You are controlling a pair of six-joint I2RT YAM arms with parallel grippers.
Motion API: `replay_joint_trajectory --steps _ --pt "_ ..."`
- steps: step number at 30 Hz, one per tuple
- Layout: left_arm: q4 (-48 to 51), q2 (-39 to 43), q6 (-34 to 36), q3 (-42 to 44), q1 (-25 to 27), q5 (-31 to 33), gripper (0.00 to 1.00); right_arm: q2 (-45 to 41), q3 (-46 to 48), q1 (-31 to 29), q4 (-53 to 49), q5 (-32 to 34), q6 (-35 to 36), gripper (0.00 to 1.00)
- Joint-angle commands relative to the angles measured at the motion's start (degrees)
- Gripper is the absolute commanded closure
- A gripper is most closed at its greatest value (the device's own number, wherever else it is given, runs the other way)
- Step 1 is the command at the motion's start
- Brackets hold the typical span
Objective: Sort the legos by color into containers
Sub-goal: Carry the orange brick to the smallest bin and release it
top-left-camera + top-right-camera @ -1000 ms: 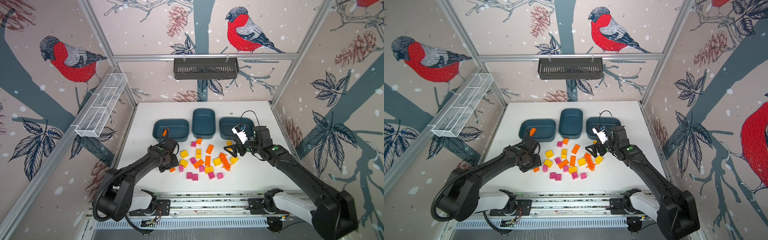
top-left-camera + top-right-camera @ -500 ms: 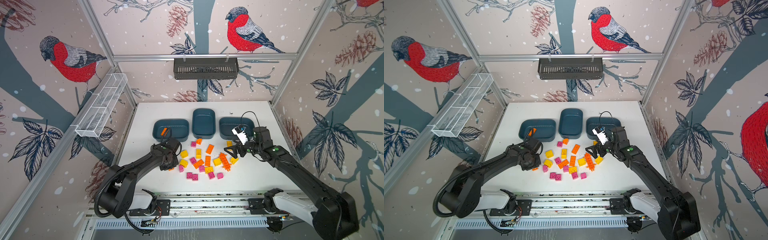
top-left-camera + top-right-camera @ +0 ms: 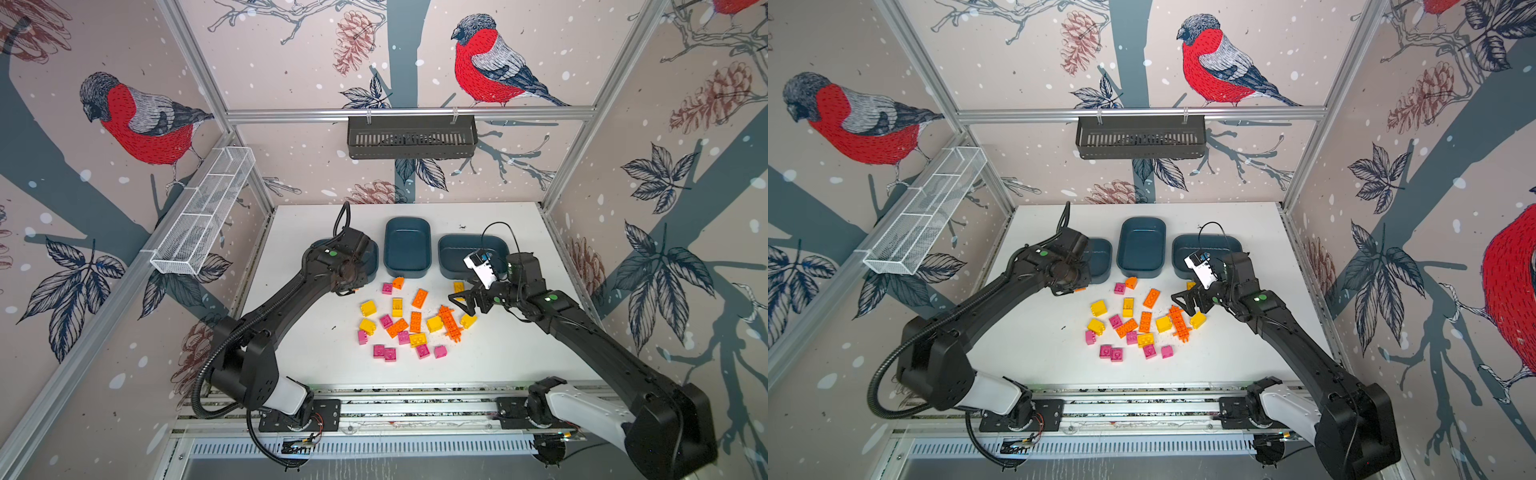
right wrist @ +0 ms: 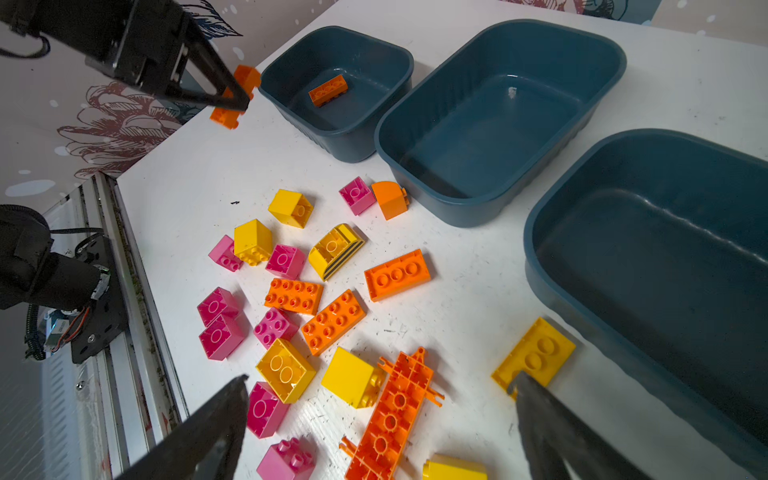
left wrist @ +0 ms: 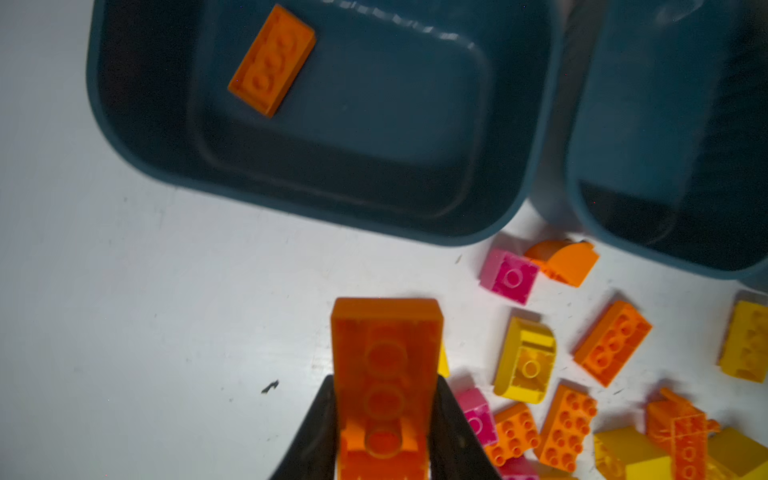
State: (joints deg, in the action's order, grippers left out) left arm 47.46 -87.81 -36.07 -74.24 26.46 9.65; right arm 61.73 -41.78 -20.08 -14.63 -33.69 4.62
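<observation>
Left claw (image 5: 385, 380) is gripping an oblong orange brick (image 5: 386, 332) beside the left teal tub (image 5: 137, 124); right claw (image 4: 379, 382) is hovering open over scattered legos (image 4: 293, 297)

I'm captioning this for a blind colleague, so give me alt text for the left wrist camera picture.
The left claw grips an oblong orange brick, underside toward the camera, above a white table, just short of a dark blue tub. A second orange brick lies inside that tub, and loose bricks in pink, yellow and orange are scattered on the table nearby.
</observation>
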Motion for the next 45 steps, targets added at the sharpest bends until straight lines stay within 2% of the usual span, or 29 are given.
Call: replay_joint_trajectory --steps 1,5,7,11,14,20,22,23,25,27,30,34,39,45 --pt "4.07 -3.67 5.31 -6.53 -0.01 2.05 0.79 -0.52 -0.56 0.24 0.86 0.99 0.19 0.01" --pt "5.91 -8.67 9.21 -13.21 -0.47 8.38 0.78 -1.09 -0.5 0.59 0.63 1.42 0.28 0.01" --pt "4.84 -10.93 11.89 -14.35 -2.38 9.76 0.78 -1.31 -0.2 0.86 0.64 1.49 0.38 0.01" --pt "-2.05 -14.81 16.85 -13.4 -7.37 6.14 0.76 -1.34 0.3 1.09 1.07 1.52 0.23 0.01" --pt "-5.6 -19.06 21.21 -13.84 -9.74 6.82 0.76 -1.36 0.38 1.22 1.18 1.69 -0.09 0.01" --pt "-10.62 -26.07 24.26 -14.86 -13.08 3.92 0.74 -1.25 1.26 1.27 1.97 1.68 -0.55 0.01" --pt "-10.79 -27.82 25.01 -15.56 -13.19 3.49 0.68 -1.32 1.09 1.35 1.75 1.88 -0.41 0.01" --pt "-10.29 -28.47 25.21 -16.12 -13.23 3.68 0.6 -1.34 1.0 1.28 1.64 1.96 -0.32 0.01" --pt "-9.27 -28.86 25.02 -17.12 -13.25 4.55 0.38 -1.31 1.0 1.37 1.38 2.05 -0.14 0.01" --pt "-8.47 -28.32 24.74 -17.55 -13.33 4.59 0.28 -1.28 1.0 1.51 1.19 2.05 -0.16 0.01" --pt "-4.91 -26.85 24.4 -18.41 -13.19 3.31 0.19 -1.27 1.0 1.53 1.01 2.01 -0.05 0.01" --pt "-2.35 -20.62 23.81 -15.04 -11.76 0.14 0.15 -1.28 1.08 1.79 1.01 1.89 0.2 0.01" --pt "-3.54 -9.45 26.56 -6.08 -6.05 -1.18 0.11 -1.0 1.09 1.98 0.92 1.71 0.42 0.01" --pt "-7.39 0.42 31.3 5.02 -1.76 -9.83 0.12 -0.94 1.0 2.36 0.01 1.52 1.41 0.01"
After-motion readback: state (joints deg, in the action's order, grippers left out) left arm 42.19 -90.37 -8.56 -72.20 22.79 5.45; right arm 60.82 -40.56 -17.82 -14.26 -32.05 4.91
